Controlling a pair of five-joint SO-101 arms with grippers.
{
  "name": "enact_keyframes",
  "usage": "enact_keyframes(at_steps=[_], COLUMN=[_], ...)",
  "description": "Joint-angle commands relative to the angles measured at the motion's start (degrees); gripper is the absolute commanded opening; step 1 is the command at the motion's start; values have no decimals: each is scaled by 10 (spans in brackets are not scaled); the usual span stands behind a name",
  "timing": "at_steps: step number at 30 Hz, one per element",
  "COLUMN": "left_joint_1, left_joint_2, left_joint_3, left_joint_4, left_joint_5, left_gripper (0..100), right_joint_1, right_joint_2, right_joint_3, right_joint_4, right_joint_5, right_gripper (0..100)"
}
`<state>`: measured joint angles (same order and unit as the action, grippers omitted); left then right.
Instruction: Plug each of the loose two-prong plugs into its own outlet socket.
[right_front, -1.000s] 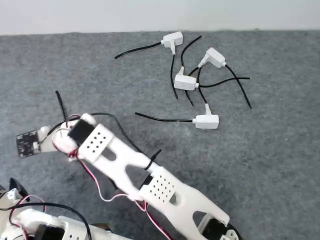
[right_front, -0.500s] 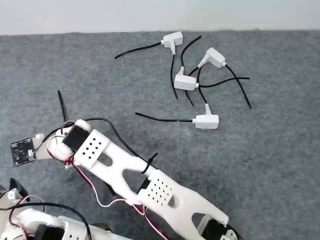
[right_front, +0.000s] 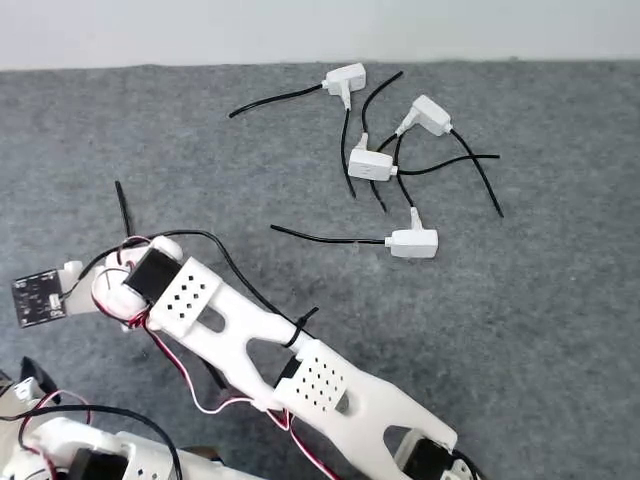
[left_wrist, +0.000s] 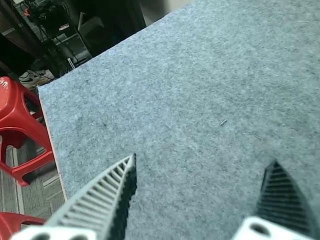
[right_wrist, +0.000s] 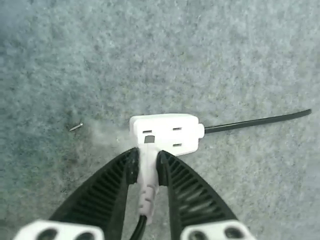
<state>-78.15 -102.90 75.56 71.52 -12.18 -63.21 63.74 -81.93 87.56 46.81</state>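
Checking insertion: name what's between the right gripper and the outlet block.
A white plug, held by the right gripper, touching the outlet block; right wrist view.

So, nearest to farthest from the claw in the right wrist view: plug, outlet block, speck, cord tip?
1. Plug, held in the right gripper.
2. Outlet block, just ahead, touching the plug.
3. Speck, on carpet beside the block.
4. Cord tip, past the block's far end.
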Motion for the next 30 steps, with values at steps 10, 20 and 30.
enact_keyframes(at_steps=[10, 20, 30], left_joint_1=[2, 2, 2], left_joint_2=[0, 0, 0], left_joint_3=[-5, -5, -4], left_joint_4=[-1, -1, -1], left_joint_5=[-4, -4, -4], left_gripper=[387, 387, 387], right_joint_1=[1, 1, 3], right_joint_2=[28, 31, 43], right_joint_3=[-28, -28, -28], right_joint_4=[-35, -16, 44], right_joint_5=[25, -4, -5], right_gripper=[8, 8, 8])
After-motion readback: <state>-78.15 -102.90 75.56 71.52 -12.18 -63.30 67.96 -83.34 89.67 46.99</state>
